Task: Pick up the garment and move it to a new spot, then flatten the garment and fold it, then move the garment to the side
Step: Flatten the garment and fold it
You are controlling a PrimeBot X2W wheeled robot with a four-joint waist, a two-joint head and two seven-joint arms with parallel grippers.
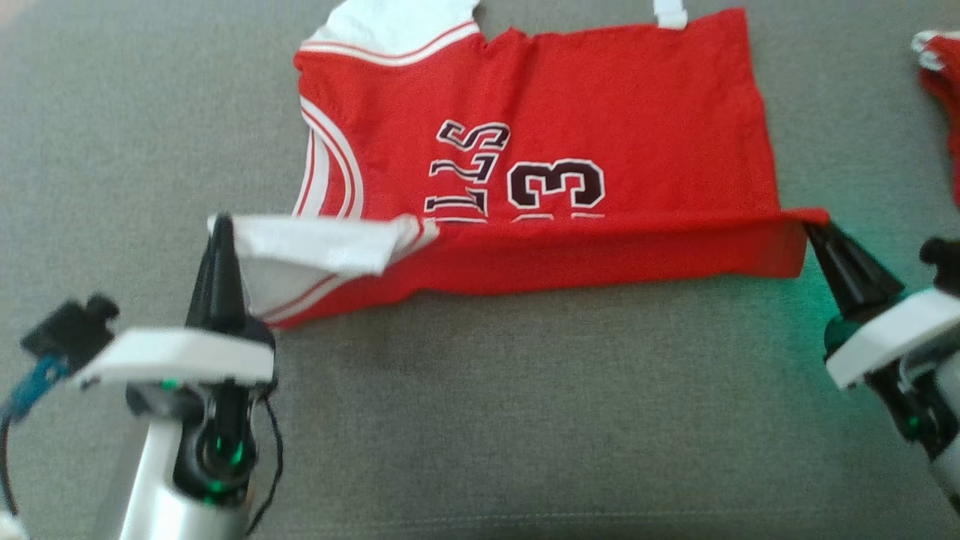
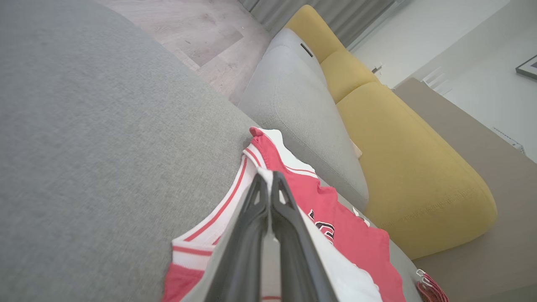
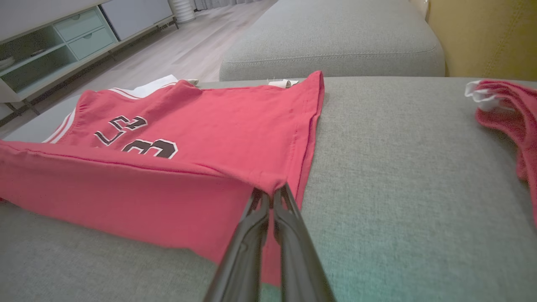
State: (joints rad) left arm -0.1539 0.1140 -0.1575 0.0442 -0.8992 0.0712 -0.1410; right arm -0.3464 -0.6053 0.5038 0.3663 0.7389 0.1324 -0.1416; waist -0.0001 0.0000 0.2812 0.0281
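Note:
The garment (image 1: pixel 570 112) is a red basketball jersey with white trim and dark lettering, spread on a grey cushion (image 1: pixel 480 420). Its near edge is lifted off the cushion into a raised fold. My left gripper (image 1: pixel 220 222) is shut on the white shoulder end of that edge. My right gripper (image 1: pixel 811 227) is shut on the red hem corner at the other end. In the left wrist view the fingers pinch white fabric of the garment (image 2: pixel 331 201) at my left gripper (image 2: pixel 268 176). In the right wrist view my right gripper (image 3: pixel 270 192) clamps the raised corner of the garment (image 3: pixel 201 126).
A second red and white cloth (image 1: pixel 941 90) lies at the cushion's right end, also (image 3: pixel 509 109). A grey sofa seat and a yellow backrest stand behind. Wood floor and a low cabinet (image 3: pixel 54 46) lie beyond the cushion's far side.

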